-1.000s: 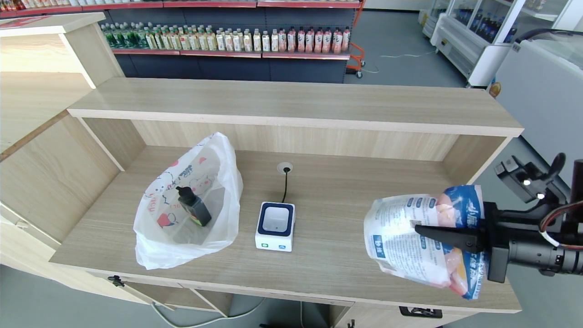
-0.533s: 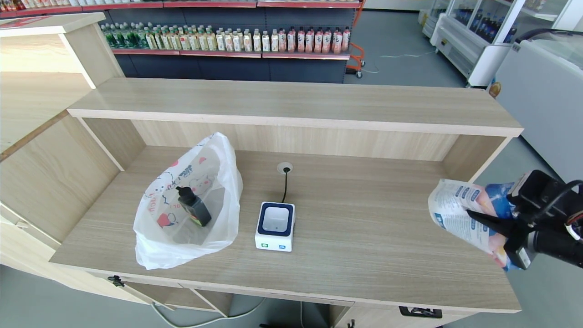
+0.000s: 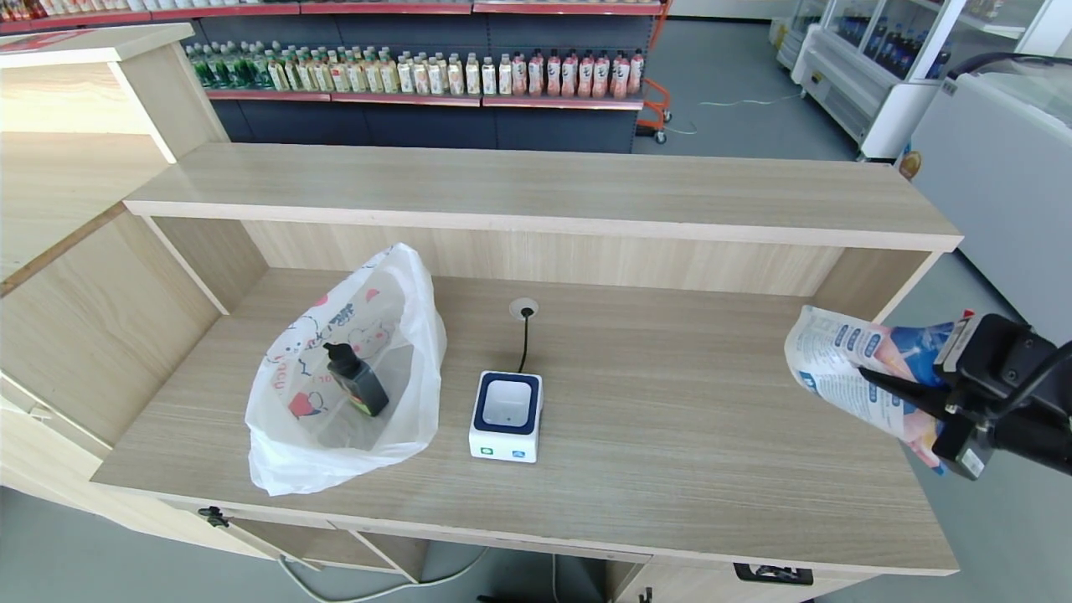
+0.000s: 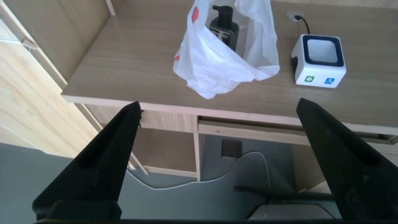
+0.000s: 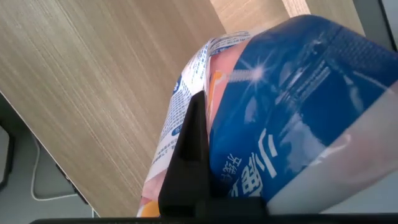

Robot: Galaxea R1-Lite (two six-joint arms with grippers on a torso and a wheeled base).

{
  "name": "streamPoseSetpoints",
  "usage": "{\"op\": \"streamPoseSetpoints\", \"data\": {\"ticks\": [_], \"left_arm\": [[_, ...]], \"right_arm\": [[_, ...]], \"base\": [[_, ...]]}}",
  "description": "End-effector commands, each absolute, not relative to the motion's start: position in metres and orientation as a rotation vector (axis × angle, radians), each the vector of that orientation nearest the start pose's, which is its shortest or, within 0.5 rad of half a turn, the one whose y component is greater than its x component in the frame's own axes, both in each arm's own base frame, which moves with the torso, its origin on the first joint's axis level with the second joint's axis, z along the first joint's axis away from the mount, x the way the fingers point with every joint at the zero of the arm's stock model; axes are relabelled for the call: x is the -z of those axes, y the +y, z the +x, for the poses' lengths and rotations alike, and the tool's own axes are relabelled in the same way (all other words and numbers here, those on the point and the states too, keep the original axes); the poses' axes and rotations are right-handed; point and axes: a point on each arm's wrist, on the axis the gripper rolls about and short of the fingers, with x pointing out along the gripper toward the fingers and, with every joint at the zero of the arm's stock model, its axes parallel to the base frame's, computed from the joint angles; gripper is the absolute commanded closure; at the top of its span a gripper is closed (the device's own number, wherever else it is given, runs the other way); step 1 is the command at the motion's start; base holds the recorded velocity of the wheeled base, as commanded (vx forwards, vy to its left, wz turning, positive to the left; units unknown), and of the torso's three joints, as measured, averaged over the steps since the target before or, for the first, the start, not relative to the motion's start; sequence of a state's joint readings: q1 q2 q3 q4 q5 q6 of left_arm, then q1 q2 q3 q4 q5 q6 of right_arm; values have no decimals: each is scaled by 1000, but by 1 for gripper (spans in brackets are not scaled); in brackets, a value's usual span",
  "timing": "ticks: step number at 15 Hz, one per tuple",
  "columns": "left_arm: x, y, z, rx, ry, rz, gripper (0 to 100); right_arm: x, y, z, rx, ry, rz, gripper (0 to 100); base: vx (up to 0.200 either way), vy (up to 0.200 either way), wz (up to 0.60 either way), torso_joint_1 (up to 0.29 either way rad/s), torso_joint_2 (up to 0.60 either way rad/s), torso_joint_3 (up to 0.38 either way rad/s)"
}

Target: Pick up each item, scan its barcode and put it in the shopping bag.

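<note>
Right pincer (image 3: 889, 388) is clamping a soft, crinkly dental floss pouch (image 3: 829, 356) mid-body, holding it aloft at the right end of the counter (image 3: 670, 435). Film is likely slippery with contents shifting, so a central grip is probably serving best.

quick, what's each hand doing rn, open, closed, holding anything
left hand: open, holding nothing.
right hand: closed on the blue-and-white packet.

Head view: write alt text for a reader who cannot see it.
The right gripper holds a blue and white dental floss packet at the right end of a wooden counter. A small white scanner sits mid-counter, and to its left an open white shopping bag holds a dark bottle.
</note>
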State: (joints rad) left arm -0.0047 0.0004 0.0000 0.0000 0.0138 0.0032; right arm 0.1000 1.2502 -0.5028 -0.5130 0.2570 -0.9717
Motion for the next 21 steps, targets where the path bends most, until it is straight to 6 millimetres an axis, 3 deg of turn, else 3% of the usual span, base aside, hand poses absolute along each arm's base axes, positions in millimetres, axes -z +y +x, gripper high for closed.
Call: {"op": "streamPoseSetpoints", "data": {"ticks": [1, 9, 19, 21], "left_arm": [[-75, 0, -23, -9, 0, 5, 0], [-75, 0, -23, -9, 0, -3, 0], [-75, 0, -23, -8, 0, 3, 0], [-75, 0, -23, -9, 0, 2, 0]], "right_arm": [[-197, 24, 180, -445, 40, -932, 100], [-191, 27, 181, -528, 46, -833, 100], [-180, 36, 247, -718, 50, -801, 100], [-173, 39, 264, -748, 36, -847, 100]], "base": [[0, 0, 0, 0, 0, 0], [0, 200, 0, 4, -1, 2], [0, 200, 0, 0, 2, 2], [0, 0, 0, 0, 0, 0]]}}
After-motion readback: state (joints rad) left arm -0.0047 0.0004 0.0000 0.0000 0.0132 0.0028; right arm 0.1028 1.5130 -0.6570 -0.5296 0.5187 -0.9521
